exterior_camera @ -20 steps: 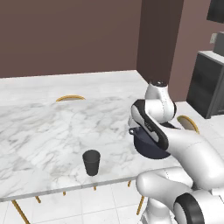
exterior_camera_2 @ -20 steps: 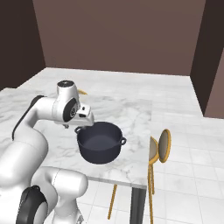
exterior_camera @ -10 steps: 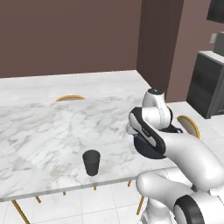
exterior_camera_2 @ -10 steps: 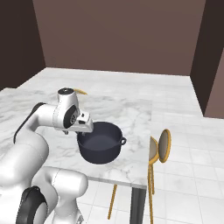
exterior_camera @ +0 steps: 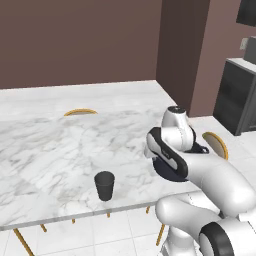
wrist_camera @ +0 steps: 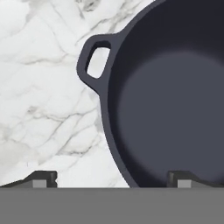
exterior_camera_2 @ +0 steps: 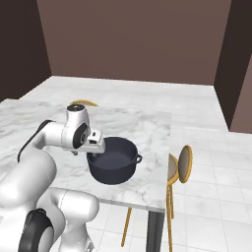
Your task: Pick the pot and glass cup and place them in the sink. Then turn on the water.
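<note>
Left base view: the glass cup point(exterior_camera: 104, 185) stands upright near the front edge of the marble tabletop point(exterior_camera: 50, 150), well apart from the arm. The pot point(exterior_camera: 172, 170) sits at the tabletop's right end, mostly hidden behind the arm's white links. A yellow chair point(exterior_camera: 216, 143) stands off the right end.

Right base view: the pot point(exterior_camera_2: 113, 160) rests upright near the tabletop's point(exterior_camera_2: 142, 128) near right corner, with the arm's hand down at its left rim.

Hand view: the tool point(wrist_camera: 112, 178) is spread wide, one tip over the marble and the other over the pot's point(wrist_camera: 175, 100) inside, straddling the rim just beside a loop handle point(wrist_camera: 94, 61).
</note>
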{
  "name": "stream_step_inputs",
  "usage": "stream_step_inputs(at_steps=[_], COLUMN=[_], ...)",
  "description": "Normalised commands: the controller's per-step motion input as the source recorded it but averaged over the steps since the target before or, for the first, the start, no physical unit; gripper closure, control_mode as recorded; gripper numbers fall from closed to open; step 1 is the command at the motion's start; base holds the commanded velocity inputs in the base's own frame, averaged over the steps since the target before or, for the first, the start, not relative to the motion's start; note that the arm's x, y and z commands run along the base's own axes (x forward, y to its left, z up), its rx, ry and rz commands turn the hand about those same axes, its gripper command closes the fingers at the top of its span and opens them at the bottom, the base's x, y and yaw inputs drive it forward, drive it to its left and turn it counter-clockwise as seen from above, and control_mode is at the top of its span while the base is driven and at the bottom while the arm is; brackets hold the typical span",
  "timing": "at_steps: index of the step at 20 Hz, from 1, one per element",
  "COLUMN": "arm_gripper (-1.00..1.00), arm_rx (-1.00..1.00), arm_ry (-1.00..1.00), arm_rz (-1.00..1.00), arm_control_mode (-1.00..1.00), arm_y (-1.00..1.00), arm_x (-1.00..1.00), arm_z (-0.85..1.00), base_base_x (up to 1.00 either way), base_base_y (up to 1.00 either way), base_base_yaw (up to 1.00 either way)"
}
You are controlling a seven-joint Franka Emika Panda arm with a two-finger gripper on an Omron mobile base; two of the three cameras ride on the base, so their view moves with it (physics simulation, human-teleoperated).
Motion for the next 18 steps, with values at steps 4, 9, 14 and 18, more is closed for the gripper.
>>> stream_step_inputs(at_steps=[4, 9, 14, 18], arm_gripper=[-1.0, -1.0, -1.0, -1.0], arm_rx=[0.0, 0.0, 0.0, 0.0], arm_ry=[0.0, 0.0, 0.02, 0.06], arm_rz=[0.01, 0.02, 0.0, 0.01], arm_control_mode=[-1.0, -1.0, -1.0, -1.0], arm_y=[0.0, -0.06, 0.0, -0.02], arm_x=[0.0, 0.01, 0.13, 0.11], arm_z=[-0.1, -0.11, -0.18, -0.18], base_base_x=[0.0, 0.0, 0.0, 0.0], base_base_y=[0.0, 0.0, 0.0, 0.0], base_base_yaw=[0.0, 0.0, 0.0, 0.0])
